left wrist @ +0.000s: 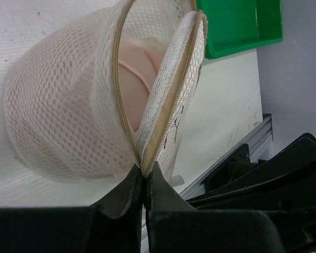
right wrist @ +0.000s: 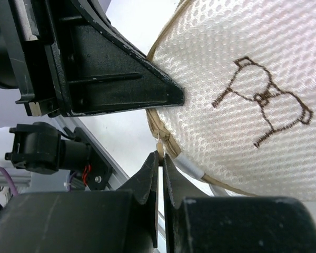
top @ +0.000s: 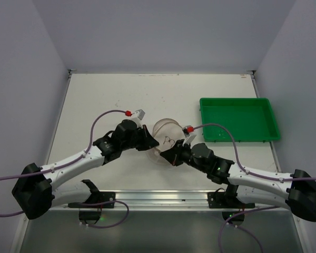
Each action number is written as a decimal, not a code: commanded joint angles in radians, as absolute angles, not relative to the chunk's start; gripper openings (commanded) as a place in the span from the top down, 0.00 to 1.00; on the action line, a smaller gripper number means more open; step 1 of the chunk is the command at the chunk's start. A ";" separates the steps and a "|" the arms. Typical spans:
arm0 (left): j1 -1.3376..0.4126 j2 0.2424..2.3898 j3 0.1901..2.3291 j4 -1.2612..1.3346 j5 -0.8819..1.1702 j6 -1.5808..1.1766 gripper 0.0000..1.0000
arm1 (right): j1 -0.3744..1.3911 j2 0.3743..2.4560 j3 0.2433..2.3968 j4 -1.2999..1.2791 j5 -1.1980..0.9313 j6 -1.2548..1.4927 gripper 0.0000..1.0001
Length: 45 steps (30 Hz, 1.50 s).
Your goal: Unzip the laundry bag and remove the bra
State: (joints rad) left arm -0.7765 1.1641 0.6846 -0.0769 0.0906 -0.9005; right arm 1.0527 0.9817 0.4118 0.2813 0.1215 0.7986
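The laundry bag (top: pixel 167 136), a round white mesh pouch with a beige zip rim, stands mid-table between the arms. Its zip gapes partly open in the left wrist view (left wrist: pixel 68 116), and the pale pink bra (left wrist: pixel 134 74) shows inside. My left gripper (left wrist: pixel 145 176) is shut on the beige zip rim at the closed end of the gap; it also shows in the top view (top: pixel 149 143). My right gripper (right wrist: pixel 161 157) is shut on the small beige zipper pull (right wrist: pixel 160 148), below the flat face with the black bra sketch (right wrist: pixel 263 100); it also shows in the top view (top: pixel 169 154).
A green rectangular tray (top: pixel 239 118) lies at the right, behind the right arm, and shows in the left wrist view (left wrist: pixel 242 26). The left gripper's black finger (right wrist: pixel 121 79) sits close above the right gripper. A metal rail (top: pixel 163 197) runs along the near table edge.
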 commanded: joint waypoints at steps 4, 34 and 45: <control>-0.634 1.063 0.672 -0.118 -0.087 -0.827 1.00 | 1.049 0.985 0.371 0.104 0.100 0.785 1.00; -0.945 0.710 0.599 -0.498 -0.348 -1.014 0.05 | 0.853 0.900 0.548 -0.080 0.071 0.707 0.20; -0.864 1.023 1.012 -0.483 -0.458 -0.517 0.06 | 0.854 0.890 0.528 -0.078 0.064 0.733 0.20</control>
